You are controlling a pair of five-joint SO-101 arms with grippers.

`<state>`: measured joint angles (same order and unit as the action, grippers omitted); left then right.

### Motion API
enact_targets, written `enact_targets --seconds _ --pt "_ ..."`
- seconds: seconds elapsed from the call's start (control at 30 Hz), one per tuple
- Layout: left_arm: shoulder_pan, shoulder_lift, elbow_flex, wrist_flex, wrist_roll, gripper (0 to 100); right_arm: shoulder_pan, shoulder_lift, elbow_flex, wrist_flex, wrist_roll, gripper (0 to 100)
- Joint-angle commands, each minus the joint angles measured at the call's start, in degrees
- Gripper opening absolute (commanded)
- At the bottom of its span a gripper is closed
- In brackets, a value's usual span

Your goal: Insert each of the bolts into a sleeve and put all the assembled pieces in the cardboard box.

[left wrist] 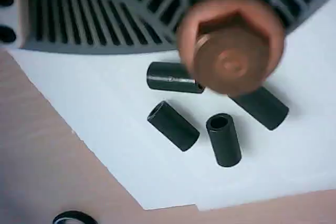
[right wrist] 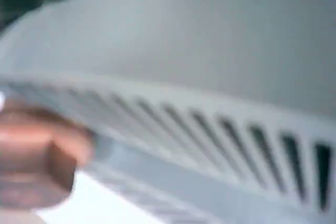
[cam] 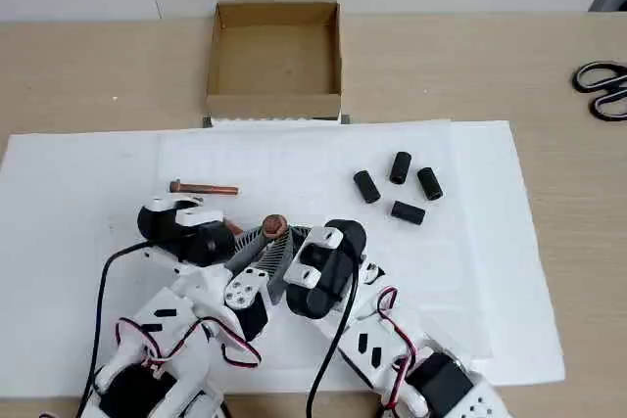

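copper bolt (left wrist: 231,56), hexagonal head facing the left wrist camera and blurred by closeness. it sits raised above the paper (cam: 88,193) at the middle of the near edge of the scene, where the two grippers meet. left gripper (cam: 263,242): grey slatted fingers (left wrist: 94,19) stand on either side of the bolt and appear clamped on it. the left arm comes in from the near left, its wrist turned towards the sleeves. right gripper (cam: 294,242): comes in from the near right and lies just beside the bolt head; its wrist view shows the head against one slatted surface, but whether it grips cannot be told. four short black sleeves (cam: 400,167), hollow cylinders, lie loosely grouped on the paper to the right of the grippers, apart from one another. second bolt (cam: 204,188), long and copper, lies flat on the paper beyond the left arm. open cardboard box (cam: 274,103) stands at the far edge of the paper. scissors (cam: 602,90) lie on the table (cam: 490,66) at far right.
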<state>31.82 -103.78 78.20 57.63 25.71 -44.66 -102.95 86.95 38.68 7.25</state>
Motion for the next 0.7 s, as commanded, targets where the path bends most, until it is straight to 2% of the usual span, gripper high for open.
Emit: enact_targets --seconds 0.0,0.13,0.2,0.57,0.67 --pt "0.6 -0.1 0.7 2.2 -0.4 3 0.0 -0.8 -5.2 -1.5 0.5 0.2" --pt "0.6 -0.1 0.7 2.4 -0.4 16 0.0 -0.8 -5.0 -1.5 0.5 0.2" --pt "0.6 0.0 0.7 2.5 -0.4 20 0.0 -0.8 -5.0 -1.5 0.5 0.2" --pt "-0.1 0.0 -1.0 2.2 -0.4 20 0.0 -0.8 -2.7 -1.5 0.3 0.2" --pt "-3.6 0.0 -2.9 1.1 -0.6 20 0.0 -0.9 -1.5 -1.5 0.3 0.2"
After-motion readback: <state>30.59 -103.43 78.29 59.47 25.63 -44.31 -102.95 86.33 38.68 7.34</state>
